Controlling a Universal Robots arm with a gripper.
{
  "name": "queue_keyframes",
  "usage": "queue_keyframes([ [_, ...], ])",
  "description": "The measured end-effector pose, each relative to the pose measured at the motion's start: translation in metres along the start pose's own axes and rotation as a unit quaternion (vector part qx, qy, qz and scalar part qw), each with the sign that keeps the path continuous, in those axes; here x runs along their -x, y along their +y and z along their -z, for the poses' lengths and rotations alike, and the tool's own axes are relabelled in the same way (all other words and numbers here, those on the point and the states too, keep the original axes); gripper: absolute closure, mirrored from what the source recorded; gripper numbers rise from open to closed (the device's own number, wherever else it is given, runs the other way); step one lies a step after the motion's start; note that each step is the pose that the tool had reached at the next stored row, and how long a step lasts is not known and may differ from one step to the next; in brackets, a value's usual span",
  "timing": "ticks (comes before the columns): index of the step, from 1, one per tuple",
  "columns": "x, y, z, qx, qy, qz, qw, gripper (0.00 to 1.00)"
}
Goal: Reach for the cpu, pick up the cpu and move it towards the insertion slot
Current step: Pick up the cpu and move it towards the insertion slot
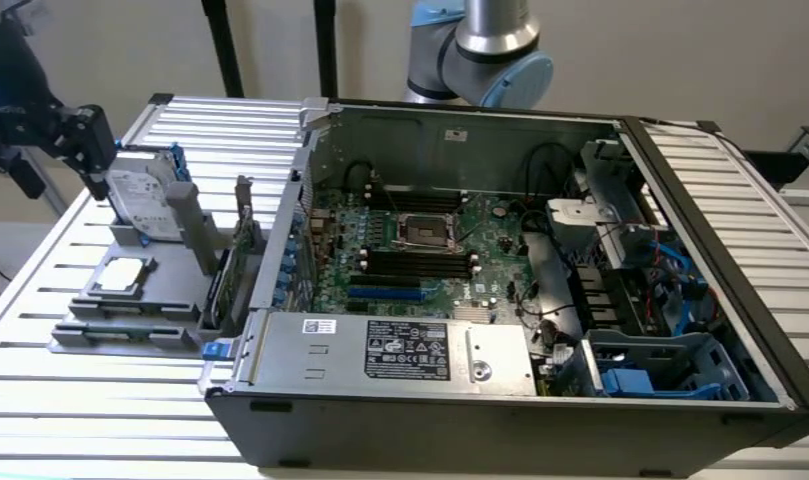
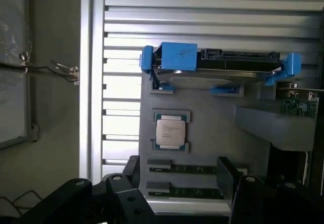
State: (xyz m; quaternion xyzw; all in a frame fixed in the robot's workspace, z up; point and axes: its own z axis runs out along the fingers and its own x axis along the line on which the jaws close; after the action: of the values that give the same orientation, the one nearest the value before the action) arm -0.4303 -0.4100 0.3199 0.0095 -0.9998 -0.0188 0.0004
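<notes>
Black gripper [image 2: 177, 181] jaws stand wide apart and empty above the grey fixture [image 2: 212, 133], where the cpu [image 2: 170, 133] lies flat and untouched between the hard drive [image 2: 223, 69] and the memory sticks [image 2: 187, 169]. Nothing is picked up yet. The insertion slot [image 1: 427, 230] sits well apart, beyond the case wall [image 1: 287, 230], likely the edge to clear.
</notes>
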Motion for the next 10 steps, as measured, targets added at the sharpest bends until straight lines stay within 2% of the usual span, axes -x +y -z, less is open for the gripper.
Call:
queue_keyframes([
  [10,0.000,-0.0007,-0.0182,0.0000,0.0000,0.000,1.0000,0.29],
])
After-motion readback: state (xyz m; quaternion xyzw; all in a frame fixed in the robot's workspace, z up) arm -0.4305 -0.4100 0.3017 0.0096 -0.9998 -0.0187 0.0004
